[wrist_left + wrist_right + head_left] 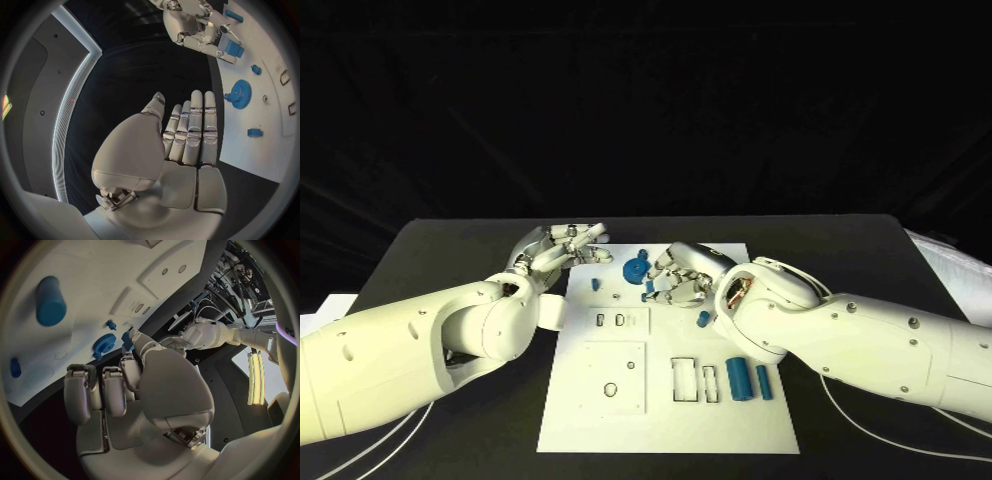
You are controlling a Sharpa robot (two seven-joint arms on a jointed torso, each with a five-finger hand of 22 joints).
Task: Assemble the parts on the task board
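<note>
Head view: two blue cylinders (749,381) lying flat

Blue gear (635,268) betw. robot hands

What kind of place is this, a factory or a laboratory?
Probably a robotics test laboratory: a black table against a dark backdrop, a white task board with cut-out slots, and small blue parts laid out for assembly.
</note>
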